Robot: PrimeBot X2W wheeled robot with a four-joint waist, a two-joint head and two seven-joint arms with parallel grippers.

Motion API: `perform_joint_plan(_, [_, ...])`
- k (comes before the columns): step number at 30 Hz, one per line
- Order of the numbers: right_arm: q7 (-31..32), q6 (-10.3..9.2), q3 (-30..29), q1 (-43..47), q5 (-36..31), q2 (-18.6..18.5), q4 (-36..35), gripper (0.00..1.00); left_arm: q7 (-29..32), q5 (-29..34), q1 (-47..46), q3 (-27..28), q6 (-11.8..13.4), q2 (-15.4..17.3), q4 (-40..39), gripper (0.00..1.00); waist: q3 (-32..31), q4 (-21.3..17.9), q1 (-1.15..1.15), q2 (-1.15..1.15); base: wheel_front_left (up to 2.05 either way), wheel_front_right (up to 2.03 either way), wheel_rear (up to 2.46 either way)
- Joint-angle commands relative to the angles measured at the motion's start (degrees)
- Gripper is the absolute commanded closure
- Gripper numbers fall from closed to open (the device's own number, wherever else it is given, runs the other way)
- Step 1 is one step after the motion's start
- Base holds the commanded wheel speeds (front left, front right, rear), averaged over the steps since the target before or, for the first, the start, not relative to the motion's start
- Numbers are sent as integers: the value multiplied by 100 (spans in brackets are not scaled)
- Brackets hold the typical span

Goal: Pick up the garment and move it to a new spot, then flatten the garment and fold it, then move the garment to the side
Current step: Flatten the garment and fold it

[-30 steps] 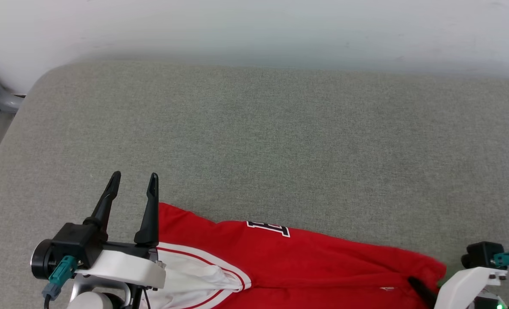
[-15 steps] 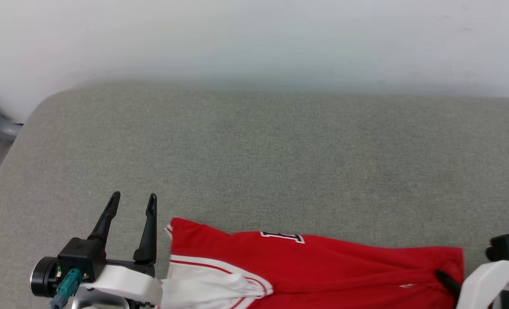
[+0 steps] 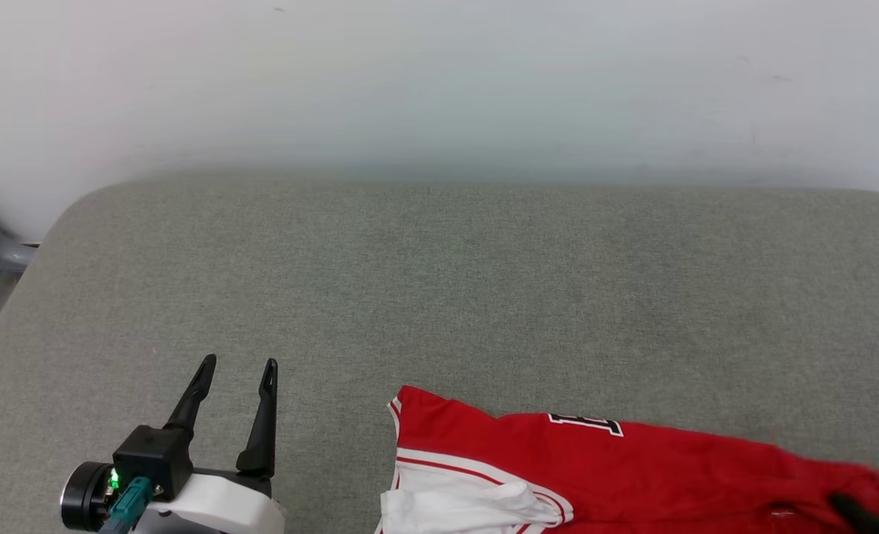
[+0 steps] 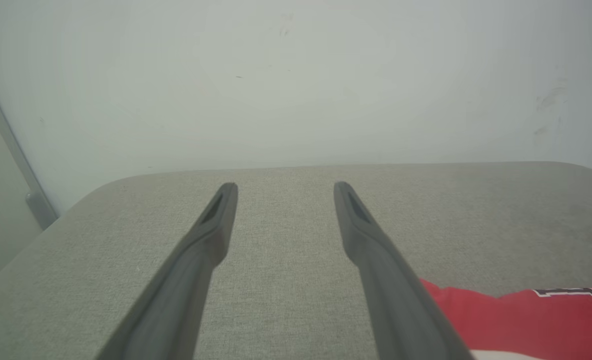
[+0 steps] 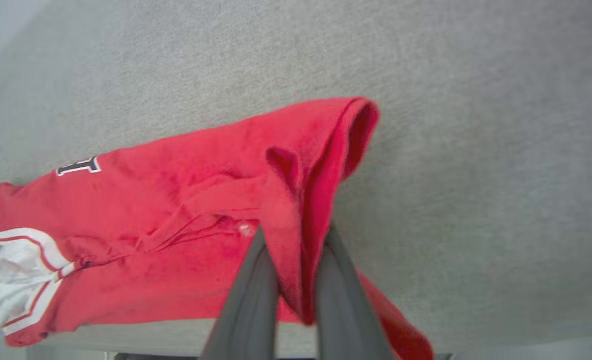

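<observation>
At the near edge of the grey cushion (image 3: 439,297), the garment (image 3: 632,475) lies left-to-right, white sleeve (image 3: 454,508) leftward, its right end pinched by the right gripper (image 5: 295,235). The left gripper (image 3: 239,363) stands spread, empty, nearby.

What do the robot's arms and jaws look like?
Each arm ends in two long, slim, dark jaws that taper to the tips. On the white-shelled left arm they rise from a black block with a small green light and a teal cable plug.
</observation>
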Motion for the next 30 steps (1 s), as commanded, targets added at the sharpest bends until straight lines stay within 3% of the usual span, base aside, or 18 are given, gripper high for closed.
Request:
perform_joint_plan(1, [271, -5, -45, 34, 321, 228, -61, 100, 5, -16, 44, -24, 11, 0, 15, 0, -22, 8, 0, 0, 0, 0, 0])
perform_joint_plan(6, [1206, -5, -156, -71, 1603, 925, -303, 100, 29, -34, 17, -51, 0, -5, 10, 0, -46, 53, 0, 0, 0, 0, 0])
perform_joint_plan(10, [1867, -4, -54, -94, 2665, 1177, -354, 100, 77, -70, -119, -103, -64, -40, 27, 0, -22, 157, 0, 0, 0, 0, 0])
perform_joint_plan(13, [2031, -4, 267, -137, 3590, 1215, -211, 100, 106, -87, -207, -144, -92, -62, 40, 0, 6, 247, 0, 0, 0, 0, 0])
perform_joint_plan(17, [1767, -4, 1014, -236, 4519, 1206, -52, 100, 101, -98, -342, -186, -162, -66, 98, 0, 46, 383, 0, 0, 0, 0, 0])
perform_joint_plan(21, [1320, -4, 1844, -383, 4997, 1208, 53, 100, 85, -96, -456, -215, -195, -81, 151, 0, 118, 524, 0, 0, 0, 0, 0])
perform_joint_plan(30, [200, -4, 3252, -898, 5203, 1205, 392, 100, 36, -105, -667, -233, -261, -130, 208, 0, 431, 782, 0, 0, 0, 0, 0])
